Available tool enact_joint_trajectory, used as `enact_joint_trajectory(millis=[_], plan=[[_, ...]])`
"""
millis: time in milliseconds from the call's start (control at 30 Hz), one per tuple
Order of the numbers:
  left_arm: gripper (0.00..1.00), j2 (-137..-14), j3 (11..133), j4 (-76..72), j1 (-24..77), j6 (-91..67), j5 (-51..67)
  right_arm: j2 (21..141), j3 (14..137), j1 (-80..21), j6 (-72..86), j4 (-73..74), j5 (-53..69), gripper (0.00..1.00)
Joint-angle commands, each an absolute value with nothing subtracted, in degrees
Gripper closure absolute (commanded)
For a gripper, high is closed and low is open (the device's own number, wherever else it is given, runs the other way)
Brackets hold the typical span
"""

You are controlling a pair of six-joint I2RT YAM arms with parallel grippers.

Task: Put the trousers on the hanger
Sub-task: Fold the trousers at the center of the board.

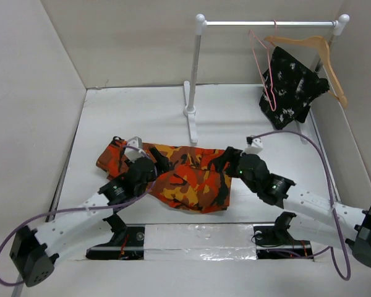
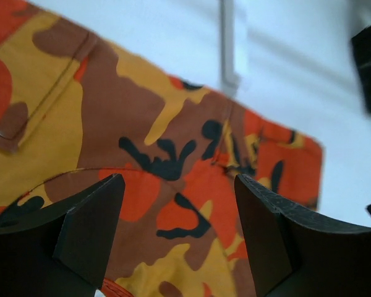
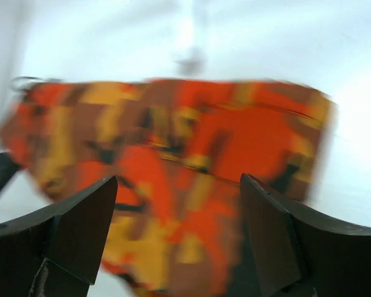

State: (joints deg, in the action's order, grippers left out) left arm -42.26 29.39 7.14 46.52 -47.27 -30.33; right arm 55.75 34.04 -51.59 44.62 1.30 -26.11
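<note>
While both arms reached in low from the near edge, elbows bent, the left gripper [image 2: 179,184] and right gripper [image 3: 179,185] were wide open, holding nothing, just above the orange-red-yellow-black camouflage cloth trousers [image 1: 185,179]. These lay fairly flat mid-table. The thin pink wire hanger [image 1: 264,68] hung on the white rail [image 1: 269,23], far right.

orange-red-yellow-black camouflage trousers [image 1: 188,182]: matt woven cloth | thin pink hanger [image 1: 270,86], upper right: smooth wire | light-brown hanger [image 1: 309,44]: smooth wood
</note>
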Motion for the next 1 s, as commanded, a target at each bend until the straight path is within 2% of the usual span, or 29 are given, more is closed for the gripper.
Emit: enact_joint_trajectory(millis=[0,100,200,267,333,400,433,533,600,800,833,867,900,967], plan=[[0.31,-47.4,27.4,-3.5,48.2,-47.5,-29.3,52.7,26.2,-45.4,46.7,3.3,-22.7,0.12],[0.31,-51.9,26.5,-2.9,48.7,-48.8,-32.0,52.1,21.9,-38.2,44.7,-2.5,-14.9,0.13],[0.32,-53.2,24.4,-1.8,48.7,-50.7,-32.5,57.8,21.2,-32.7,42.7,-8.2,-8.7,0.2],[0.32,-52.1,21.6,-2.5,48.7,-51.6,-31.5,61.9,23.4,-30.6,42.2,-9.6,-6.3,0.31],[0.32,-51.0,18.9,-2.5,48.7,-53.4,-30.8,67.7,24.3,-28.4,40.9,-14.0,-4.1,0.51],[0.32,-48.3,17.0,-2.3,48.7,-55.4,-30.1,72.5,26.2,-25.4,40.4,-18.5,-0.5,0.55],[0.32,-47.3,15.1,-1.9,48.7,-56.2,-29.9,74.0,26.7,-24.5,40.3,-19.8,-0.4,0.6],[0.32,-43.6,12.5,-0.2,49.2,-58.6,-29.2,79.6,30.0,-20.7,39.4,-22.5,3.7,0.96],[0.32,-41.2,11.3,1.1,49.2,-60.0,-28.6,81.6,31.9,-18.9,39.0,-22.2,4.3,1.0],[0.3,-38.2,10.1,3.5,49.7,-63.3,-26.7,87.3,40.9,-15.3,37.9,-19.2,6.5,1.0],[0.3,-38.3,10.1,3.8,49.7,-63.6,-26.7,87.4,41.9,-15.3,36.3,-18.2,6.9,0.94],[0.3,-38.3,10.2,3.7,50.4,-63.9,-27.1,86.3,42.7,-16.1,35.8,-17.0,6.7,0.81],[0.3,-38.4,10.5,3.3,50.4,-63.8,-27.3,85.2,42.6,-16.6,34.6,-14.1,6.5,0.46],[0.3,-38.8,11.4,2.7,51.8,-63.5,-28.7,81.3,40.7,-18.4,34.5,-11.7,5.4,0.17]])
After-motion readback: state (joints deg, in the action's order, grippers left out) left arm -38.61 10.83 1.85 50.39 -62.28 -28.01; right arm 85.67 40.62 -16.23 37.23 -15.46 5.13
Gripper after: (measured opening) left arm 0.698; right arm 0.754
